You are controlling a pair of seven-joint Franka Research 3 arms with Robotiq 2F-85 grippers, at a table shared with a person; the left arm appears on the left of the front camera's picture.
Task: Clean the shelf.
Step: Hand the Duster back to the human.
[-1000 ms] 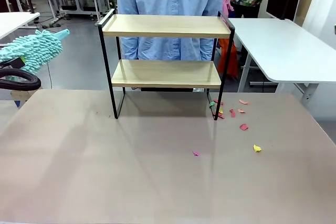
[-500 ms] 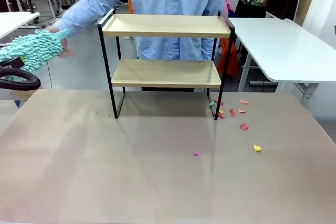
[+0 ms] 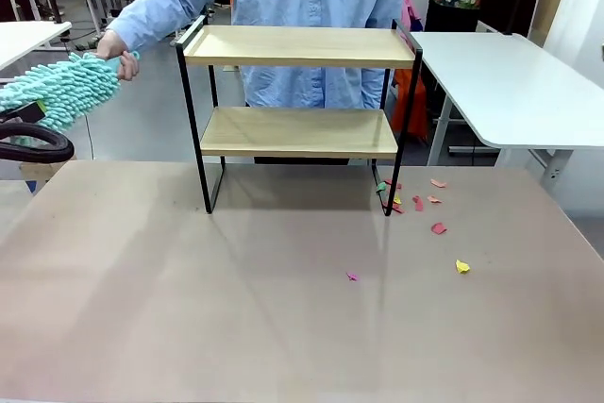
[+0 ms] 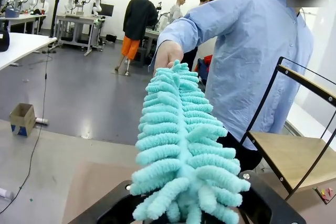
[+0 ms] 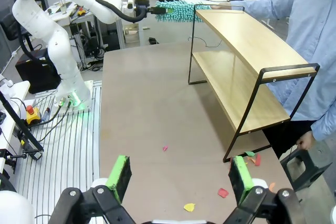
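— Shelf (image 3: 297, 101) stands at the far middle of my surface (image 3: 236, 309), both boards bare. What's around it?

— Coloured paper scraps (image 3: 436, 228) by its right legs. My left tool (image 4: 184, 216) is pinching a teal duster (image 3: 58, 90) left of the shelf; a person's hand (image 3: 115, 49) grips its handle. My right tool (image 5: 178, 179) hangs spread.

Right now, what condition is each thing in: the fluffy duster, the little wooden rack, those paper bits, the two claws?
Fluffy turquoise microfibre duster: clamped by its head, handle gripped by the person's hand.
Two-tier light wood shelf with black metal frame: upright, both boards bare.
Coloured paper scraps: scattered on the table by the shelf's right legs.
Left gripper: shut on the duster.
Right gripper: open, holding nothing.
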